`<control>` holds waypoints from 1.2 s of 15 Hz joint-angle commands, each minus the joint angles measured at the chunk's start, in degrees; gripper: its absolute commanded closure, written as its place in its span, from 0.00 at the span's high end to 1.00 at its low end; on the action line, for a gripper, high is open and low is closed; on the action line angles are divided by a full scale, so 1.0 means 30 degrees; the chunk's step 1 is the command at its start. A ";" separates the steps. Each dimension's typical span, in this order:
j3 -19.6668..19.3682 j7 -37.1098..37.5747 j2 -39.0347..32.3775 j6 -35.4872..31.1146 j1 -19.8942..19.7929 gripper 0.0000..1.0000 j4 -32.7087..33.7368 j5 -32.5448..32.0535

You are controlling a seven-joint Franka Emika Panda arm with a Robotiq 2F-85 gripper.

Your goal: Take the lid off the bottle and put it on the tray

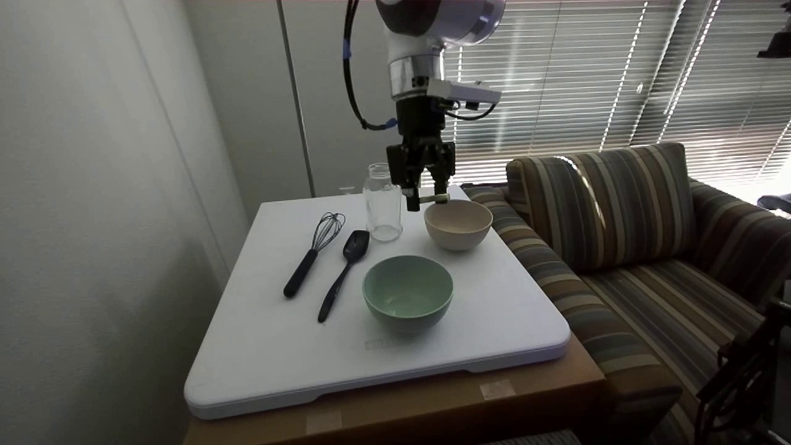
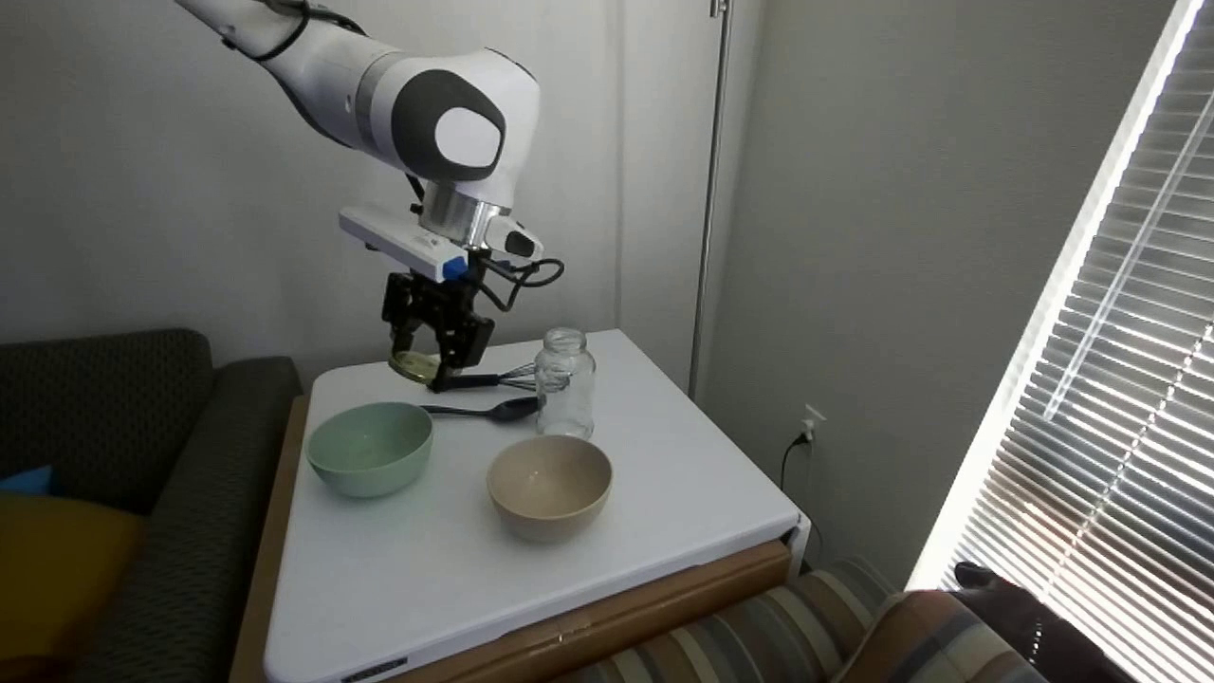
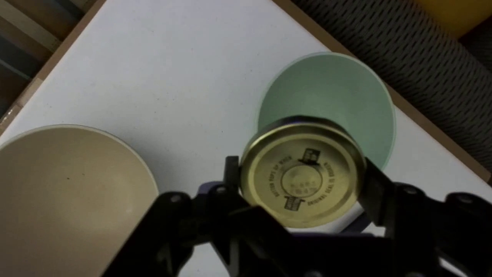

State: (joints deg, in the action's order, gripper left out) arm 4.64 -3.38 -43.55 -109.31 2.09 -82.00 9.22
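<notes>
The lid [image 3: 301, 181], a round gold-coloured metal cap with a dark rim, is clamped between the two black fingers of my gripper [image 3: 300, 174]. My gripper also shows in both exterior views [image 1: 426, 196] [image 2: 421, 365], with the lid [image 1: 434, 198] [image 2: 414, 366] held up in the air. The bottle [image 1: 384, 213], a clear glass jar, stands upright with its mouth uncovered, apart from the gripper; it also shows in an exterior view [image 2: 566, 389]. The bottle is not seen in the wrist view. The tray [image 1: 259, 358] is the large white board under everything, also below the gripper in the wrist view [image 3: 184, 57].
A green bowl [image 1: 408, 290] and a beige bowl [image 1: 458, 228] stand on the tray. A black whisk [image 1: 303, 272] and a black spoon [image 1: 346, 272] lie on it beside the bottle. A striped sofa [image 1: 556, 290] adjoins the tray, and walls rise close by.
</notes>
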 commanded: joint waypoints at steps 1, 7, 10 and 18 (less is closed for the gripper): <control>0.0661 -0.1443 0.2354 -0.4050 -0.1120 0.48 -0.4609 0.1740; 0.1097 -0.2610 0.2404 -0.4076 -0.1888 0.73 -0.5354 0.3682; 0.0930 -0.2050 0.2423 -0.4552 -0.1470 0.48 -0.5393 0.3291; -0.2517 0.6293 0.2731 -0.7207 0.2919 0.48 -0.7829 -0.3830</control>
State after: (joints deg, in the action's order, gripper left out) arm 1.05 7.78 -36.77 -131.53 7.14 -101.99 3.15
